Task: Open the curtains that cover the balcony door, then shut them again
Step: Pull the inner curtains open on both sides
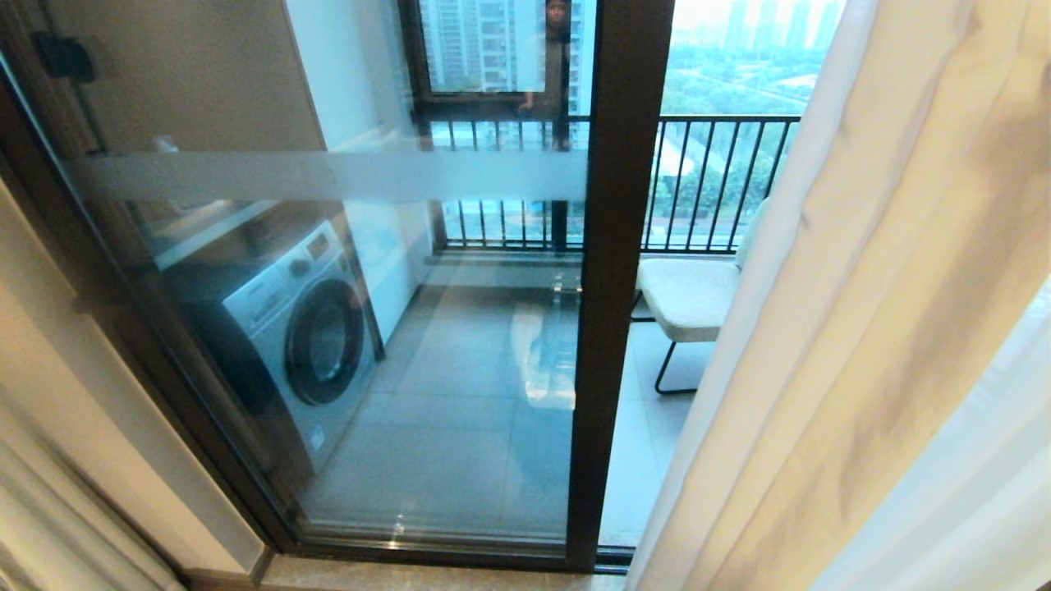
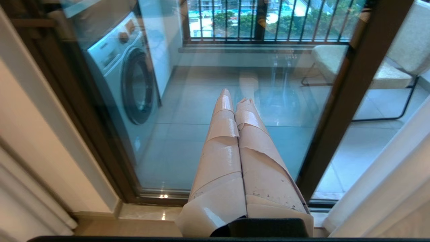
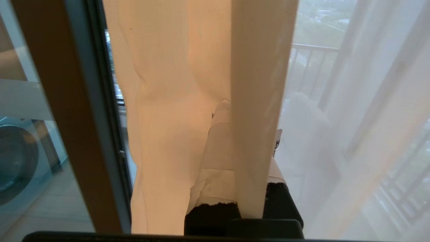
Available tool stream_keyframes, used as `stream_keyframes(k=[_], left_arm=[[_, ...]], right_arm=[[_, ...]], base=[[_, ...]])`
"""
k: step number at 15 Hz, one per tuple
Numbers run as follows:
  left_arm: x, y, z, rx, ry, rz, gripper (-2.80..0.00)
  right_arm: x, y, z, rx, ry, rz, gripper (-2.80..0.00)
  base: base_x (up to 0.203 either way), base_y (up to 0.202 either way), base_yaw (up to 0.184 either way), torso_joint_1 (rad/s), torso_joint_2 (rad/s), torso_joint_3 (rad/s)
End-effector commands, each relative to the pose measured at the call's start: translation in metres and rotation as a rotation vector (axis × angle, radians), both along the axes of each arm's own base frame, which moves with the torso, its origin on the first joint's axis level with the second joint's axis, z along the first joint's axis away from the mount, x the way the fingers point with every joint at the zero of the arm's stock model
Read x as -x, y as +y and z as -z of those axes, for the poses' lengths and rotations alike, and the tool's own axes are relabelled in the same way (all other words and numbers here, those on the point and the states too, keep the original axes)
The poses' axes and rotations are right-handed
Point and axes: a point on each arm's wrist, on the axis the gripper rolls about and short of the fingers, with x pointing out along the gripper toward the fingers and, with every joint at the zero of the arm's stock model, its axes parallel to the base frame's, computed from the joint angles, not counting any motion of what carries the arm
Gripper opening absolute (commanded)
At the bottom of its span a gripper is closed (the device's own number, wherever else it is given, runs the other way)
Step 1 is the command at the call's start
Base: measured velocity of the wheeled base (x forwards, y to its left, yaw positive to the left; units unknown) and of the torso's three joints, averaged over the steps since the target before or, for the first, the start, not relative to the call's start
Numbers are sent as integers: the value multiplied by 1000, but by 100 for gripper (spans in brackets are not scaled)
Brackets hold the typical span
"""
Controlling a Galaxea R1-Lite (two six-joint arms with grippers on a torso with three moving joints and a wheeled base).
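The balcony door [image 1: 612, 287] has a dark frame and a glass pane with a frosted stripe, and most of it stands uncovered. A cream pleated curtain [image 1: 887, 312] hangs on the right, over the door's right part. My right gripper [image 3: 242, 111] is out of the head view; in the right wrist view it is shut on a vertical fold of that curtain [image 3: 258, 84], beside the door frame [image 3: 67, 117]. My left gripper [image 2: 235, 95] is shut and holds nothing. Its taped fingers are pressed together and point at the glass low down.
White sheer fabric [image 1: 969, 492] hangs right of the cream curtain. Behind the glass are a washing machine [image 1: 296, 328], a white chair [image 1: 690, 295] and a black railing [image 1: 706, 180]. A person's reflection [image 1: 554, 57] shows in the glass. More cream folds [image 1: 49, 509] hang at far left.
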Motion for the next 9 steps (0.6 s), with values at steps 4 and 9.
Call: stream_keyframes(k=[4, 9], left_arm=[[0, 0, 0, 0, -1, -2, -280], [0, 0, 0, 0, 0, -2, -280]], right_arm=[[3, 0, -2, 3, -9, 1, -280], [6, 0, 3, 2, 1, 1, -280]], base=[[0, -188, 2, 3, 2, 0], [0, -187, 3, 2, 4, 3]])
